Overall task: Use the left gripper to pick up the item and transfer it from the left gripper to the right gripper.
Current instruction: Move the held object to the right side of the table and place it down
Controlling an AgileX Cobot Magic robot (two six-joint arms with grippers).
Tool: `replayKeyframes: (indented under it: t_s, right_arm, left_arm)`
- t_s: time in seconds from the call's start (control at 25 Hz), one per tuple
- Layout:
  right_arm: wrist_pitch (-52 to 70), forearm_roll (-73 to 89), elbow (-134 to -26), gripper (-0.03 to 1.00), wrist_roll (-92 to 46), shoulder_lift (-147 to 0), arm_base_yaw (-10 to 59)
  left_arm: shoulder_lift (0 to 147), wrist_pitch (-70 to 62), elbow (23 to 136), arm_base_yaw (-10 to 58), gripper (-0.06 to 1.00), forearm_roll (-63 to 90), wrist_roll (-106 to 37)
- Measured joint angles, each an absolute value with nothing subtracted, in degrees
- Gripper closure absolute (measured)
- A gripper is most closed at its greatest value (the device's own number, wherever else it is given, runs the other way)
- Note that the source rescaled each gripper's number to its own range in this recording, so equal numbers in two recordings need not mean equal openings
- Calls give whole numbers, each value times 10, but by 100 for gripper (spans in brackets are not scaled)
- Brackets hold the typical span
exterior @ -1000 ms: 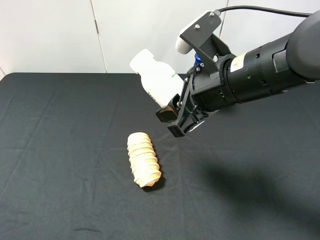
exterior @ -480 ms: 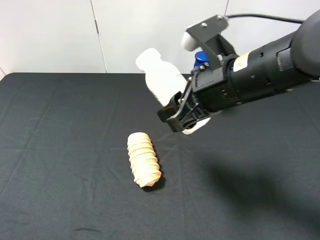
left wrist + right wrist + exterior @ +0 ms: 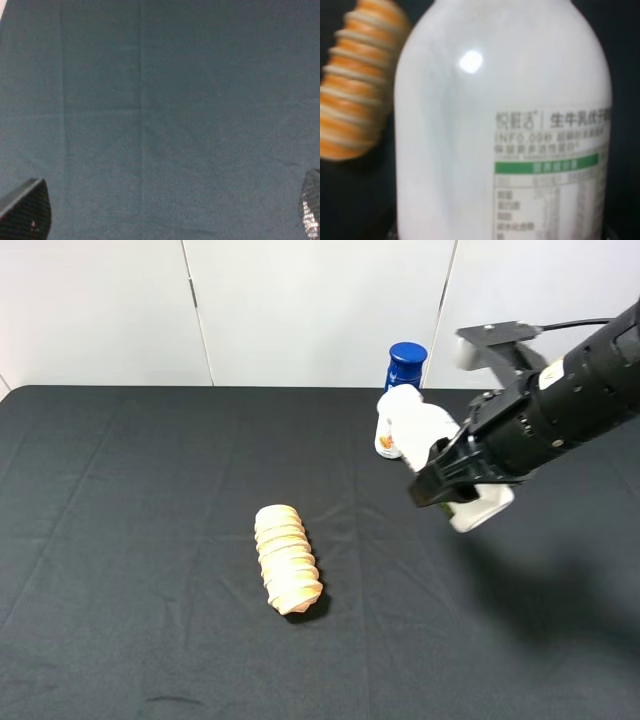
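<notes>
A white milk bottle [image 3: 421,427] with a green-striped label is held tilted in the air at the right, above the black cloth. My right gripper [image 3: 450,486] is shut on its body. The bottle fills the right wrist view [image 3: 500,125]. My left gripper [image 3: 167,215] is open and empty. Only its two dark fingertips [image 3: 25,212] show, far apart at the frame's corners, over bare black cloth. The left arm is out of the exterior high view.
A ridged orange-and-cream bread roll [image 3: 287,558] lies on the black tablecloth [image 3: 120,520] near the middle, and also shows in the right wrist view [image 3: 360,85]. A blue-capped bottle [image 3: 406,365] stands at the table's back edge, behind the held one.
My right arm has carried the bottle from above the table's middle to the right and lower. The blue-capped bottle behind it is now uncovered. The bread roll has not moved.
</notes>
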State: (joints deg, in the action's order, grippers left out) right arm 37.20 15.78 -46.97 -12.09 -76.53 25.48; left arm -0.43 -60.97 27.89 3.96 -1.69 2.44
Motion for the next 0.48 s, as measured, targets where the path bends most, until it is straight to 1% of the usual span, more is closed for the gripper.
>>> replayKeyframes:
  t_s: [0.16, 0.28, 0.48]
  right_arm:
    - [377, 133, -470, 93, -106, -798, 197]
    - [382, 126, -470, 93, -104, -841, 166]
    - [378, 101, -470, 93, -104, -914, 148]
  left_arm:
    - [-4, -610, 279, 40, -4, -17, 24]
    - [-4, -610, 279, 40, -4, -17, 24]
    - [-4, -610, 279, 40, -4, -17, 24]
